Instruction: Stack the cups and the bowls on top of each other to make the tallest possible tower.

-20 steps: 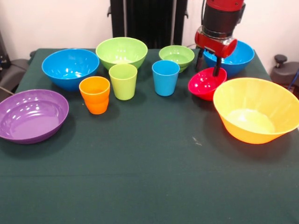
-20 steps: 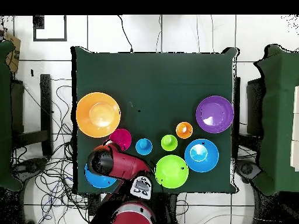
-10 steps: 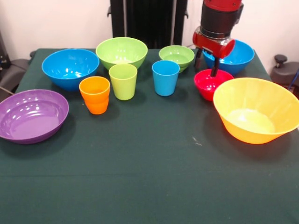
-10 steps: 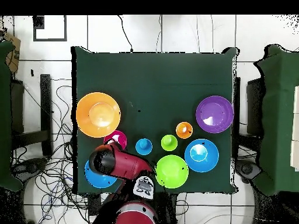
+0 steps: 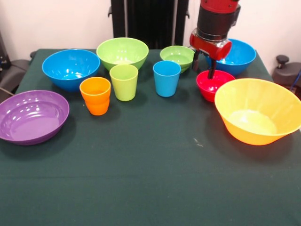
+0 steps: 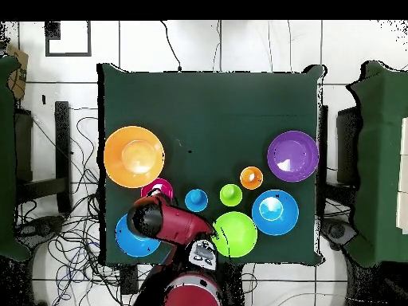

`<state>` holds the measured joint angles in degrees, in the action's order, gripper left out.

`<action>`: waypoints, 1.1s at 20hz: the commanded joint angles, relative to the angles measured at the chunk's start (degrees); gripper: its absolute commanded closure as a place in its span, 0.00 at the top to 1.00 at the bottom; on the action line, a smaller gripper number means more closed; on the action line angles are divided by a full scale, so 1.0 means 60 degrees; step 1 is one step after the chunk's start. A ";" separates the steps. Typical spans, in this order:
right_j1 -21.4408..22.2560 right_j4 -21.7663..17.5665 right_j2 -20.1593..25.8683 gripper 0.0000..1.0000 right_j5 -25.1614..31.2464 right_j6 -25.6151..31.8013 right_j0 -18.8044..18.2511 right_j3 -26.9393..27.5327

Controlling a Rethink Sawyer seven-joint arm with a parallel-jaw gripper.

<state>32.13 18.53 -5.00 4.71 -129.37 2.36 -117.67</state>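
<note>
claw: open, spread wide, one finger dipping inside the small red bowl, the other outside its rim on the side toward the small green bowl; nothing gripped.
red bowl: upright on the table, directly under the claw.
big yellow-orange bowl: just beside the red bowl, on the camera side of the claw.
blue bowl: just behind the claw.
blue cup, lime green cup, orange cup: in a row running away from the claw.
large green bowl, second blue bowl, purple bowl: well apart from the claw. nothing stacked.
</note>
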 commanded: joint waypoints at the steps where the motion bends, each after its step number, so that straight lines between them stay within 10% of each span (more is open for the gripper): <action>1: -0.0712 -0.0477 0.1235 1.00 -0.0997 -0.1144 -0.0468 0.0173; 22: -0.1125 -0.1719 0.1458 1.00 -0.2021 -0.1420 -0.1477 -0.0851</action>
<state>26.80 11.45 -2.20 -3.73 -129.37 -6.82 -118.60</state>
